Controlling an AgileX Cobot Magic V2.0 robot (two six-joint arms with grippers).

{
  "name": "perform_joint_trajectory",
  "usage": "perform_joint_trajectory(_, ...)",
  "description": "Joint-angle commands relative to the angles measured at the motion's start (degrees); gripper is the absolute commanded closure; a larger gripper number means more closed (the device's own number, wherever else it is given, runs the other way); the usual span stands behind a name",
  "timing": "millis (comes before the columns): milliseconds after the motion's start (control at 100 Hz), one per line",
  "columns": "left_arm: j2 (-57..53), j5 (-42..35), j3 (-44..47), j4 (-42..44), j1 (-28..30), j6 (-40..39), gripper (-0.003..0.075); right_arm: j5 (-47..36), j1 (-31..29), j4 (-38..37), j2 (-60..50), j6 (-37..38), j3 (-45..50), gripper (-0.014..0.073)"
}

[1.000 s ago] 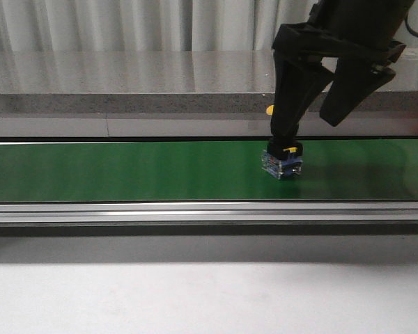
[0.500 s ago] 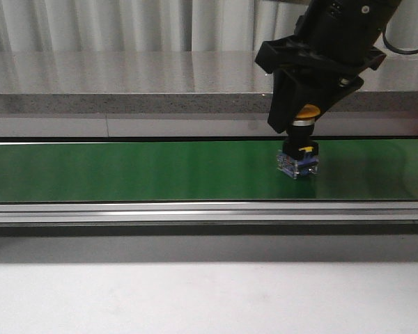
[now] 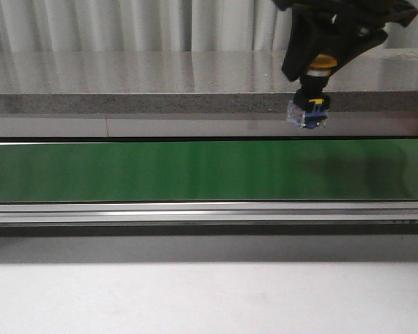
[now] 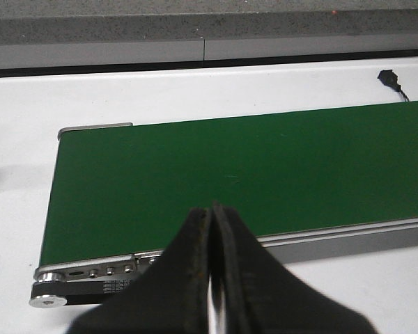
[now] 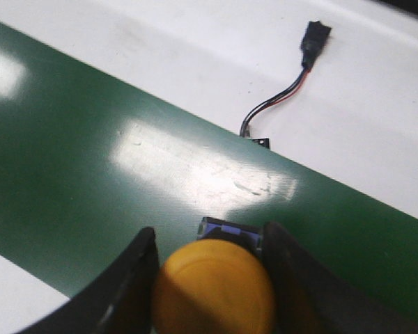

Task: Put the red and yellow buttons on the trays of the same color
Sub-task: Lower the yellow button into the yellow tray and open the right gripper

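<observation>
My right gripper [image 3: 313,69] is shut on a yellow button [image 3: 318,64] with a black and blue base [image 3: 308,111], and holds it in the air above the green conveyor belt [image 3: 160,170] at the upper right of the front view. In the right wrist view the yellow cap [image 5: 214,289] sits between the two black fingers [image 5: 129,285], with the blue base [image 5: 230,231] beyond it and the belt [image 5: 70,160] below. My left gripper [image 4: 212,212] is shut and empty above the near edge of the belt [image 4: 230,167]. No red button is in view, but part of a red tray shows at the right edge of the front view.
A grey stone-like ledge [image 3: 125,83] runs behind the belt. A metal rail [image 3: 195,211] runs along the belt's front. A small black connector with wires [image 5: 292,69] lies on the white table beside the belt; it also shows in the left wrist view [image 4: 390,78].
My right gripper closed on the yellow button on the belt, then lifted it up and to the right, off the belt. The left gripper's earlier state is not shown.
</observation>
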Motion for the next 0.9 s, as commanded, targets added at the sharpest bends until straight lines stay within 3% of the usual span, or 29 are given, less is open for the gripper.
perform_joint_trajectory(0,0.0,-3.8,-1.6,-0.8,-0.4,0.2,0.0741,-2.3,-1.9,-1.1,-4.0,2.9,-1.4,0.0463)
perform_joint_trajectory(890,0.0,-3.8,-1.6,-0.8,-0.4,0.2,0.0741,4.6,-28.0,-29.4,-9.5,32.9,1.1,0.0463)
